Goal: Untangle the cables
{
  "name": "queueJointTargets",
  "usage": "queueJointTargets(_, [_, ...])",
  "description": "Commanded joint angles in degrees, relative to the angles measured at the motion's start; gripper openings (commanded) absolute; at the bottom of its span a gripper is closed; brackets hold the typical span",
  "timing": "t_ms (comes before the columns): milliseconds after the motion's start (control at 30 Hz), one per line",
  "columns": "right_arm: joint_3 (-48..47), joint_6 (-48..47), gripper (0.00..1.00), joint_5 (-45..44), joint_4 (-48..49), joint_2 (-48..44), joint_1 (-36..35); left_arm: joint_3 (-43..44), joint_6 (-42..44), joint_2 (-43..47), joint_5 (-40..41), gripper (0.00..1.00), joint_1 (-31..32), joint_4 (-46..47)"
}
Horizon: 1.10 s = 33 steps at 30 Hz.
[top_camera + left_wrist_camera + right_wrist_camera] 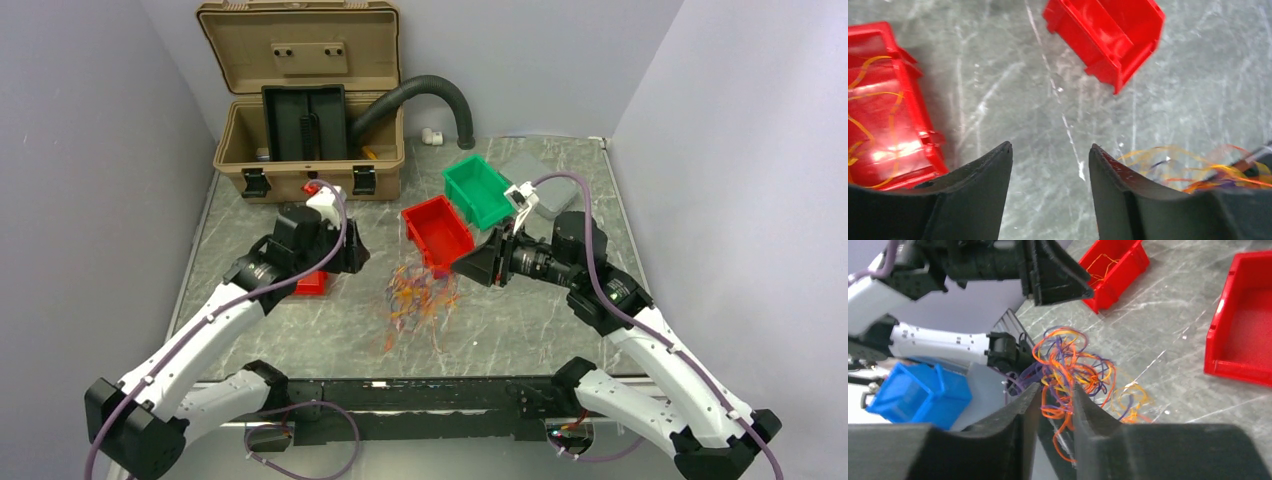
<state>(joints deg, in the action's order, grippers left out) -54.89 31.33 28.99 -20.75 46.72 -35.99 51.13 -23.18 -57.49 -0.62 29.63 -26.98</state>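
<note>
You're mid-separation here. The tangle of thin orange, yellow and purple cables point(420, 295) is in the air over the middle of the grey marbled table point(300, 335), between both arms and just on the near side of the empty red plastic bin point(437, 232).

Your right claw point(1055, 390) is down to a narrow slit with a few orange strands running through it. Honestly, I can't tell if they're actually pinched or just threaded past.

Your left claw point(1050, 150) is spread wide with nothing in it. It hangs over bare table between the tangle and the smaller red plastic bin point(883, 100), which has some orange strands in it.

Next move, I'd guess: bring the left over to the clump, grab one loose strand and pull it away from the right. Go slowly so the whole clump doesn't drag along.
</note>
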Motion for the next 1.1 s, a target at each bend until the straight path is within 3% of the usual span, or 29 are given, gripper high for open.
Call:
queueJointTargets(0, [3.0, 0.4, 0.51, -6.2, -3.4, -0.3, 0.1, -1.8, 1.0, 2.8, -8.7, 0.65, 1.4, 5.5])
queueJointTargets(67, [4.8, 0.0, 0.66, -9.8, -6.5, -0.4, 0.2, -1.6, 1.8, 2.2, -9.8, 0.7, 2.3, 5.3])
queueJointTargets(133, [6.6, -0.1, 0.69, -13.2, -8.7, -0.9, 0.1, -1.4, 2.0, 1.1, -9.4, 0.73, 3.3, 4.6])
queueJointTargets(300, [10.5, -1.7, 0.64, -18.1, -10.8, -1.1, 0.1, -2.6, 1.4, -2.8, -9.3, 0.75, 5.9, 6.0])
queueJointTargets(467, [14.7, -2.2, 0.64, -13.5, -5.4, 1.2, -1.1, -2.3, 1.4, -7.7, -10.8, 0.73, 7.9, 5.1])
queueJointTargets(800, [22.5, 4.1, 0.62, -19.4, 6.7, 11.8, -14.2, -4.0, 0.8, -11.5, -19.3, 0.72, 14.0, 0.1])
queueJointTargets(1067, [25.6, 11.7, 0.57, -24.8, 20.3, 19.3, -19.3, -5.7, -3.4, -13.7, -19.8, 0.7, 15.9, -4.9])
